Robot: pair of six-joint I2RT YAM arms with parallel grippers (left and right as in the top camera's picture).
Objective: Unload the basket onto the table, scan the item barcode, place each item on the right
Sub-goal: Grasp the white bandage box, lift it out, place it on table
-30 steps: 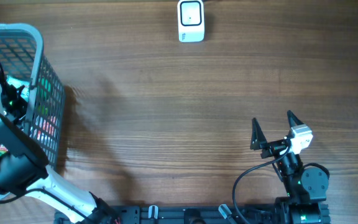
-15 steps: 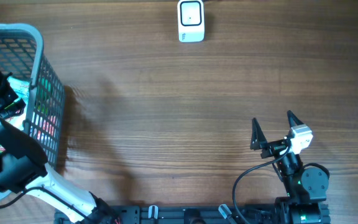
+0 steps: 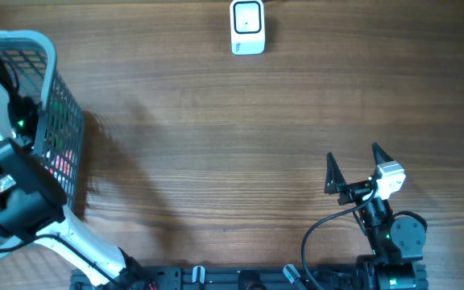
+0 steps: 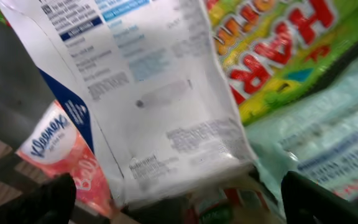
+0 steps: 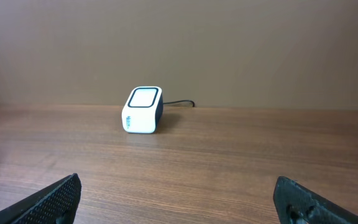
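My left gripper (image 4: 188,202) is down inside the basket (image 3: 51,56), open, with its dark fingertips (image 4: 48,199) wide apart over a pile of packets. A white packet (image 4: 160,106) with small print lies right beneath it. A pink Kleenex pack (image 4: 61,149) is at the left, a green and yellow Haribo bag (image 4: 278,50) at the upper right, and a pale green packet (image 4: 334,137) at the right. No barcode shows clearly. The white scanner (image 3: 247,26) stands at the table's far edge and is also in the right wrist view (image 5: 143,110). My right gripper (image 3: 353,165) rests open and empty near the front right.
The grey wire basket stands at the table's left edge, and my left arm (image 3: 14,193) reaches over its near side. A cable runs from the scanner toward the back wall (image 5: 179,103). Bare wooden tabletop (image 3: 232,145) lies between the basket, the scanner and the right arm.
My left arm has moved toward the far side of the basket, still open. The right arm has not moved.
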